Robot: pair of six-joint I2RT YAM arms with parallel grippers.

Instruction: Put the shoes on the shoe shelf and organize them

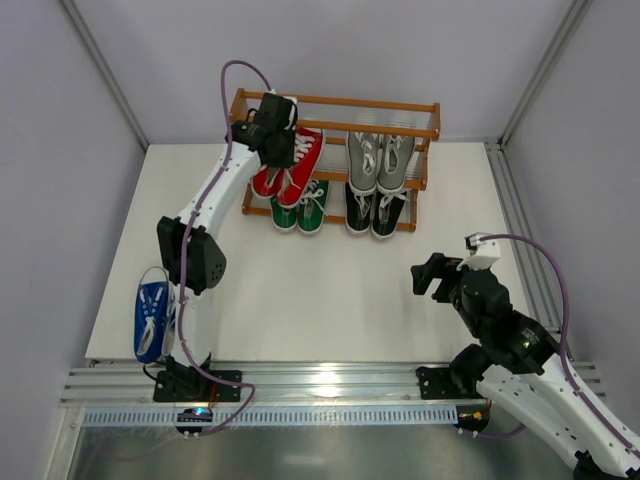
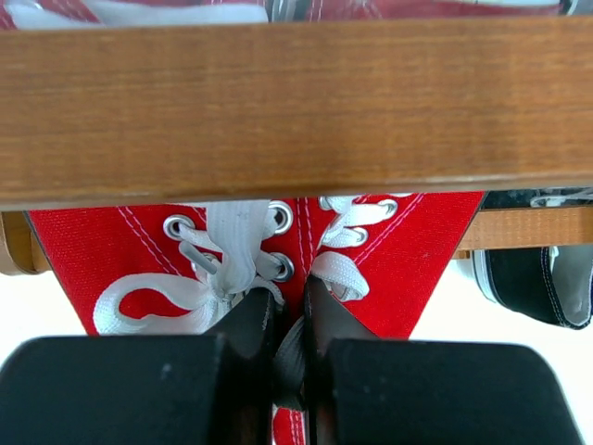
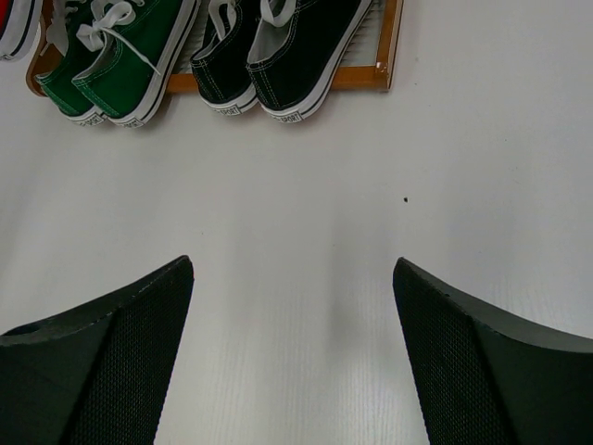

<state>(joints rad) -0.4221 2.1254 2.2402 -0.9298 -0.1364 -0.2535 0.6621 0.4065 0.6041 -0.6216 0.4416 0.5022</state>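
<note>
Table [image 1: 330,300]; shelf [image 1: 335,100] at its far edge holds grey pair [image 1: 380,160], black pair [image 1: 375,212] and green pair [image 1: 300,208]. Red shoes [image 1: 300,155] sit left of the grey; blue shoe [image 1: 152,320] lies near the left arm's base. Left gripper [image 2: 293,301] is clenched on both red shoes, apparently their adjoining sides. Settle them flat on the slats before letting go. Right gripper [image 3: 292,278] is spread and holds nothing. Heel labels [image 3: 289,118] unreadable.

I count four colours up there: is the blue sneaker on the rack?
Off. The blue sneaker lies on the table, left edge, away from the shelf.
</note>
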